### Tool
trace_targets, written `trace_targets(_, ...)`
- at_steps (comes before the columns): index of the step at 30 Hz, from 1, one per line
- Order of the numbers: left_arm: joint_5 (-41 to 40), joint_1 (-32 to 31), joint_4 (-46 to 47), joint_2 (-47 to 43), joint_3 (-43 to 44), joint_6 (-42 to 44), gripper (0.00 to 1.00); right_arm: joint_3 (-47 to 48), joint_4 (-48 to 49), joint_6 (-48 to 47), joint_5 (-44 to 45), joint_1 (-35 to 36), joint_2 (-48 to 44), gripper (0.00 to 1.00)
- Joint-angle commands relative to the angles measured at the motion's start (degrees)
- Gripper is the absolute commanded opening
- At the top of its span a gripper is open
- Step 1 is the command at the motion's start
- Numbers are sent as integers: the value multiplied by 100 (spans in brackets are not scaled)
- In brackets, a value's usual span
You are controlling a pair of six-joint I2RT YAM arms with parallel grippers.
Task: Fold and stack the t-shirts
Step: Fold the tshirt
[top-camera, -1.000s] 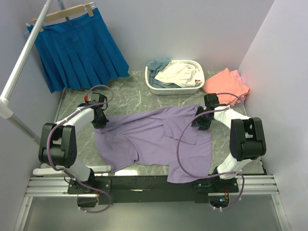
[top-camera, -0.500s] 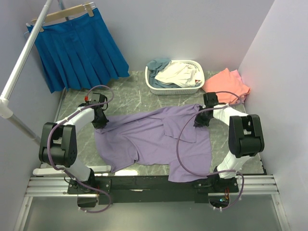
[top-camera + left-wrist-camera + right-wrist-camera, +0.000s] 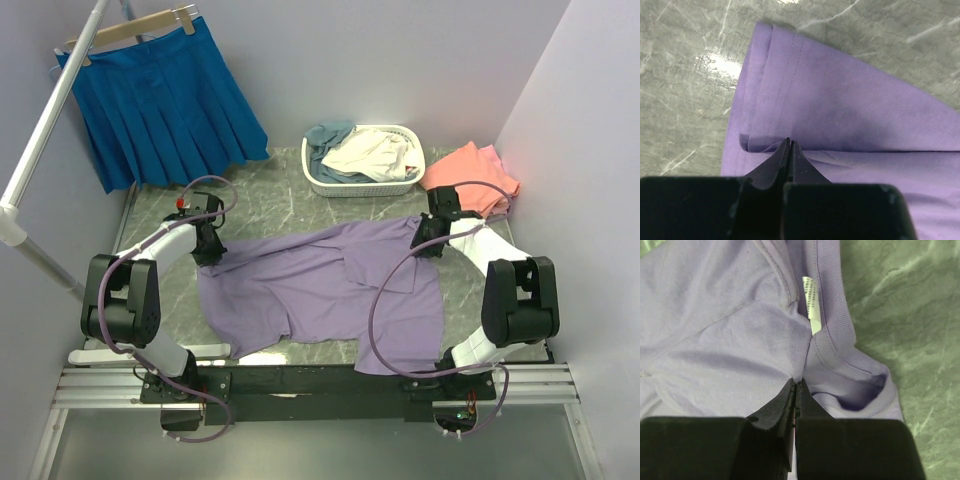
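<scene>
- Currently, left gripper (image 3: 789, 143): fingers pressed together on a small ridge of the lavender t-shirt (image 3: 850, 115), just inside a stitched hem at its left end.
- Right gripper (image 3: 796, 384): fingers likewise pressed together on the same shirt, nipping cloth just beside the neckband (image 3: 832, 315) and its white label (image 3: 811, 302).
- Lavender t-shirt: spread wide across the middle of the table (image 3: 270, 200), spanning between my two grips. It is rumpled, with a loose fold near its centre, and its near right part reaches the table's near edge.
- Other shirts: coral-pink pile (image 3: 470, 178) at the far right; cream-white tee (image 3: 370, 155) and grey-blue tee (image 3: 328, 135) heaped in the white basket (image 3: 360, 188), far middle.
- Blue skirt (image 3: 165, 95) on its hanger, far left: not my concern.
- Step in hand, as I judge it: both ends taken, shirt being laid out; no fold made yet.
- Next move calls for: both arms working together under even tension, since each pinch holds little cloth, then smoothing the shirt flat before the first fold.
</scene>
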Motion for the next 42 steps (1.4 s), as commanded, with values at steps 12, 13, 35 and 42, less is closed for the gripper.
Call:
trace_targets(12,52,-29,79,16,175,89,4,84,36,-92,-276,4,207,7)
trace_targets(13,51,-29,79,16,184,89,4,75,45,-92,-268,4,215,0)
trace_targets(35,52,-47,61,78,219,107,6,171,-254,-198,136,21,-162,28)
trace_targets(42,78,-56,79,104,193,107,5,136,-245,-198,-74,30,-233,0)
